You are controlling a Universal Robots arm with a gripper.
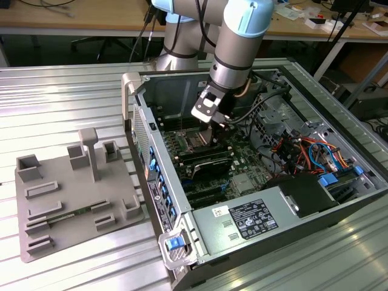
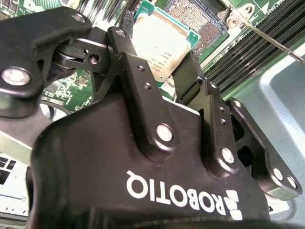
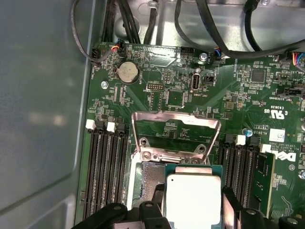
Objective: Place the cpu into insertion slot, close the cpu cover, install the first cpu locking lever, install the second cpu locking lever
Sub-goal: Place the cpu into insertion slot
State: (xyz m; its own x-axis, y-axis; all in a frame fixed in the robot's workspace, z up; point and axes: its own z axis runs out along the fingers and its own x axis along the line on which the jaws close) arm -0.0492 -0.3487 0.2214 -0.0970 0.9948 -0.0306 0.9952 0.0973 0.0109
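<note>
First wrist view: the tool (image 3: 191,205) is clamped on the cpu (image 3: 193,191) by its edges, holding it over the insertion slot (image 3: 148,176), not seated. Beyond it, the cpu cover (image 3: 176,117) stands raised open against the green motherboard (image 3: 190,90).

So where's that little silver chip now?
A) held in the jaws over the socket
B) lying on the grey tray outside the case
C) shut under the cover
A: the gripper clamps the cpu between its jaws over the insertion slot; the cpu cover is open.
</note>
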